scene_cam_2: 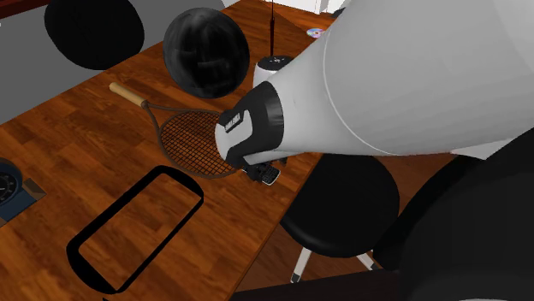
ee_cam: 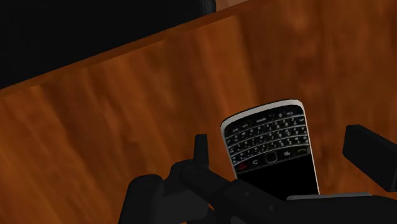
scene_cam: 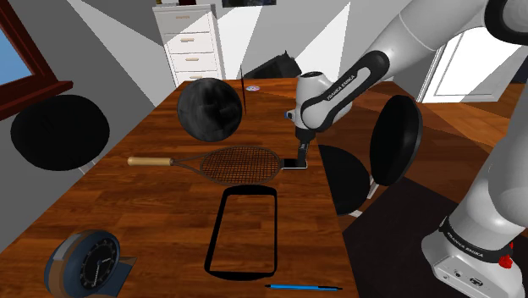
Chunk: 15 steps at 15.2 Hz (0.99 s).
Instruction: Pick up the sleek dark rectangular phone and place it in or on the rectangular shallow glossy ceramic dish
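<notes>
Hovering low over the phone [ee_cam: 270, 149] with jaws released: one finger along each long edge, gaps on both sides, no contact, nothing held. Black phone with keypad and silver rim, lying flat and face up on the tabletop [scene_cam: 152, 203], close to the edge at the shoulder view's right, just beside the head of the racket [scene_cam: 241, 163]. Target dish [scene_cam: 241, 275]: black-rimmed rectangle, flat on the same tabletop, nearer the camera in the shoulder view, apart from the phone, nothing in it.

Step in hand, by judgement: closing on the phone. Pick not yet done, place not begun.

To do it well:
- Stay centred across the narrow width.
- Go down almost to the wood before closing; thin body, so little side wall to pinch.
- Square up with the long edges first; skewed grip likely to twist or flip it.
- Close slowly and evenly, to avoid shoving the phone toward the tabletop edge or into the racket frame.
- Lift straight up, clear of the racket, then carry toward the dish.
- Probably slick sides, so squeeze firmly and skip any fast swing.

Also around: black ball [scene_cam: 210, 110] beyond the racket, clock [scene_cam: 89, 262] at the shoulder view's lower left, pen [scene_cam: 305, 287] just beside the dish. None in the likely path.
</notes>
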Available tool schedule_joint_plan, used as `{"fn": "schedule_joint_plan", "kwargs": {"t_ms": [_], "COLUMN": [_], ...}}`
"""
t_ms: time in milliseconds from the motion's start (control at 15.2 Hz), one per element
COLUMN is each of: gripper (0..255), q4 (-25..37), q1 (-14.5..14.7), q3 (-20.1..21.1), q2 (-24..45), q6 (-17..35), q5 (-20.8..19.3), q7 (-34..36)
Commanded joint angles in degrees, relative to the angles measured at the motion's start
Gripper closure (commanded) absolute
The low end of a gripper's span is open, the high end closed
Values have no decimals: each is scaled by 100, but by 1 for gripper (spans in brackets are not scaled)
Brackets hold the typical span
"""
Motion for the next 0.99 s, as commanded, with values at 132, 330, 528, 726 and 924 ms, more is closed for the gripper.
{"fn": "schedule_joint_plan", "kwargs": {"t_ms": [132,330,528,726,924], "gripper": [0,0,0,255,255], "q4": [-17,-17,-17,-17,-17], "q1": [3,3,3,3,3], "q3": [11,11,11,11,11], "q2": [303,303,303,302,302], "q6": [322,322,322,321,321], "q5": [19,19,19,19,19], "q7": [-11,-11,-11,-11,-10]}}
